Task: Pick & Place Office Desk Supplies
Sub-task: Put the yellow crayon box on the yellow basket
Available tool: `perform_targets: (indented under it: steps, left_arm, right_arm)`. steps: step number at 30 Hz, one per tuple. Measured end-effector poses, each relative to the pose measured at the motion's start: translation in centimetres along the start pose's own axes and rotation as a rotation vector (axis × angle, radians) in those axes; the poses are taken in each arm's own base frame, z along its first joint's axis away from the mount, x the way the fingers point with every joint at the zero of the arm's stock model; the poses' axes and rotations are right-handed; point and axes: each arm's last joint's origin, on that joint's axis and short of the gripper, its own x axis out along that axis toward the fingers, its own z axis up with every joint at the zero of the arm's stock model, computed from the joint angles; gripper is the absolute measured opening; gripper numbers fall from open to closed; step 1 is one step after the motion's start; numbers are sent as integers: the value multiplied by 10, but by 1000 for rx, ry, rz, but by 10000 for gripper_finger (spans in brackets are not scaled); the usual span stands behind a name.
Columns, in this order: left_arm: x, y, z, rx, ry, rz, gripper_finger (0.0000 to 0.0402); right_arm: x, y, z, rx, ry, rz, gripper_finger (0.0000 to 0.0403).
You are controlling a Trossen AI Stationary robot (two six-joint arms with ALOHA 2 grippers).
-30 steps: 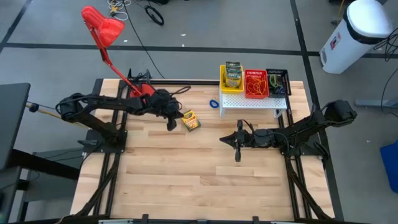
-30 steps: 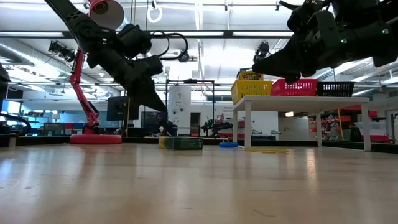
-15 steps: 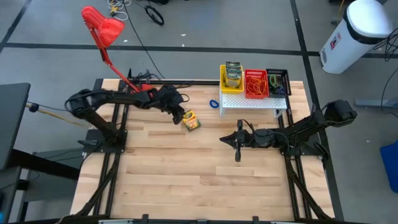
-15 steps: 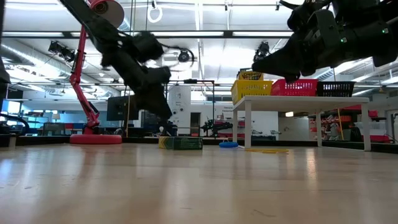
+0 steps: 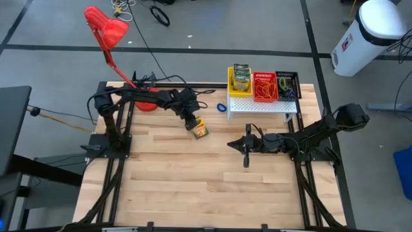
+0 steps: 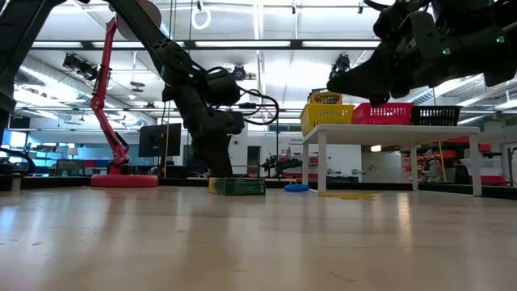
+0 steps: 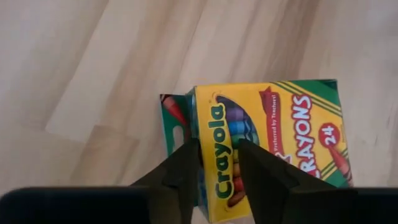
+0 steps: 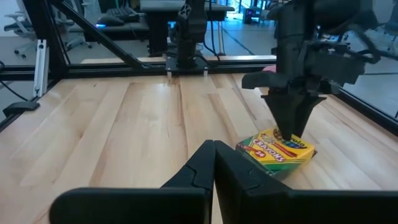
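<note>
A yellow-green crayon box point(image 5: 201, 131) lies flat on the table, printed face up; it also shows in the left wrist view point(image 7: 273, 143) and the low view point(image 6: 238, 186). My left gripper point(image 5: 192, 124) points down over it, its fingers a little apart above the box's top face point(image 7: 217, 168). My right gripper point(image 5: 232, 145) is shut and empty, held above the table to the right of the box. Yellow point(image 5: 239, 80), red point(image 5: 264, 87) and black point(image 5: 288, 84) baskets stand on a small white shelf point(image 5: 261, 104). My left gripper comes from above, pointing down at the box's printed top face near one end point(image 8: 283, 138). Its fingertips point(image 7: 186, 165) stand on or just over that face. I cannot tell whether they touch it. The box stays flat on the table.
A blue rubber-band loop point(image 5: 221, 107) lies on the table left of the shelf. The yellow basket holds crayon boxes and the red one holds rubber bands. A red desk lamp point(image 5: 106, 29) stands at the far left, its base behind the left arm.
My left gripper has gone toward the table's right edge and down, from beside the crayon box on its left to right over it. The right arm has kept still.
</note>
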Motion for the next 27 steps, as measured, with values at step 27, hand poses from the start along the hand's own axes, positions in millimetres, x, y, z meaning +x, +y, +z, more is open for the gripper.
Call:
perform_targets:
  steps: [27]
  left_arm:
    - [-58, -47, 11, 332, -114, 330, 4]
  right_arm:
    - [0, 0, -1, 2, 11, 3, 13]
